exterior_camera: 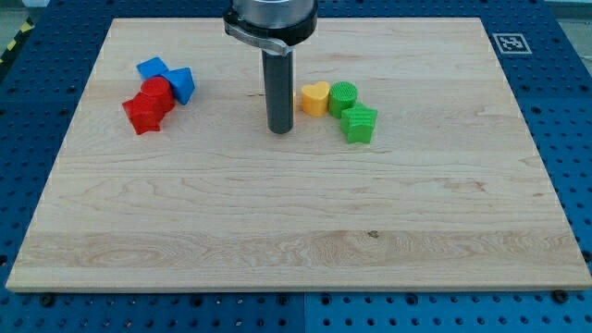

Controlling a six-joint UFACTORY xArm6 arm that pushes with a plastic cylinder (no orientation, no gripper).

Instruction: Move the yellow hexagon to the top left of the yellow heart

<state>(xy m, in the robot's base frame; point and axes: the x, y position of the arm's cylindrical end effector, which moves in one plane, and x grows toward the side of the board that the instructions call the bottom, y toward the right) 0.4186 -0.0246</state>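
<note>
Blocks first, from nine o'clock on the desk [185,240]: a blue pair, one blue block [152,68] and a second blue block [182,84], pressed against two red blocks, one red block [158,93] and a lower red block [142,115], all four touching in one cluster. Moving along, my tip [280,130] sits planted on the wood, rod upright, no gripper on this arm so nothing to call apart or together. Yellow hexagon [296,99] is almost wholly hidden behind the rod, only a sliver peeking out at the rod's three o'clock. Just beyond that, the yellow heart [315,97], touching a green cylinder [343,96] at its three o'clock. Green star-like block [359,123] sits at five o'clock of that cylinder. Far at one o'clock, a black-and-white square marker [508,42], no readable writing.
</note>
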